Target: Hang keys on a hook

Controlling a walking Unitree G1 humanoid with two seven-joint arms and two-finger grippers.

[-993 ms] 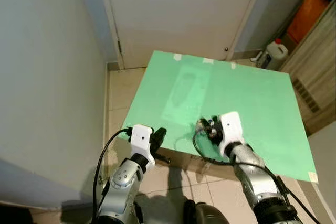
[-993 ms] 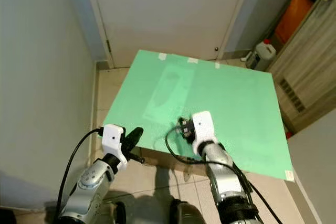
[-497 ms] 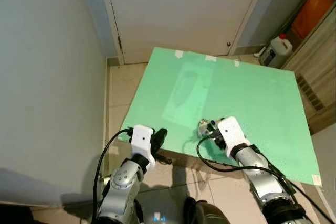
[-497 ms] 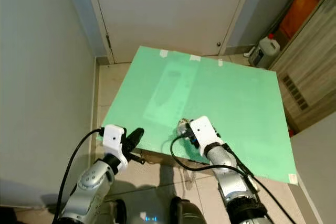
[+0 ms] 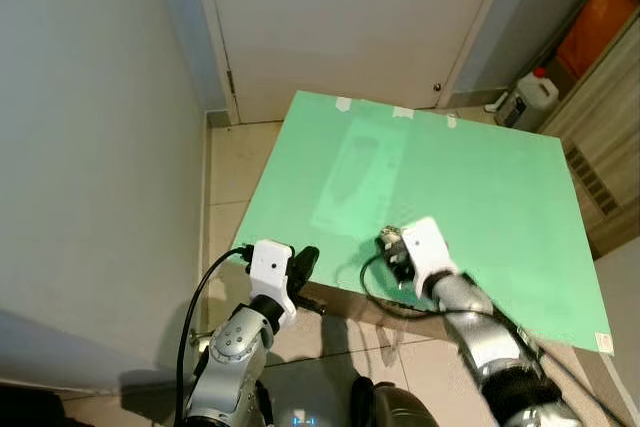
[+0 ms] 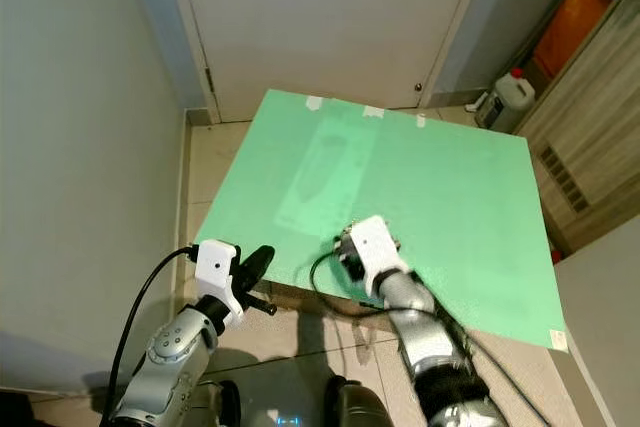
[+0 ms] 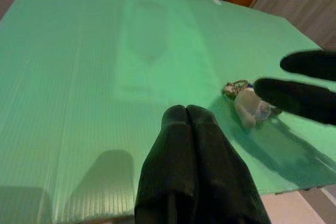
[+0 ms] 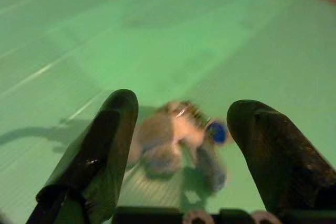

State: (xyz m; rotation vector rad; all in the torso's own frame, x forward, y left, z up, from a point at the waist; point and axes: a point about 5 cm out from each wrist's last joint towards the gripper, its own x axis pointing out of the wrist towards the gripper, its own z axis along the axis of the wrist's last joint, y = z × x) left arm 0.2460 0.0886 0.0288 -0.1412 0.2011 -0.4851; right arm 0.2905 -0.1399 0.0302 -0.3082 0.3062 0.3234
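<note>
Right hand [image 8: 178,145] dropped lower, fingers spread; keys [image 8: 176,137] between them on green board [image 5: 470,177].

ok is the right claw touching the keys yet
Apart. In the right wrist view the keys lie on the green board between the open right claw.

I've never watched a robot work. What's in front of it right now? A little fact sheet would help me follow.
surface: green board over a tiled floor
keys: bunch of keys lying on the board near its front edge
right gripper: open, fingers either side of the keys
left gripper: shut, over the board's front edge
behind: white door
hook: unseen
</note>
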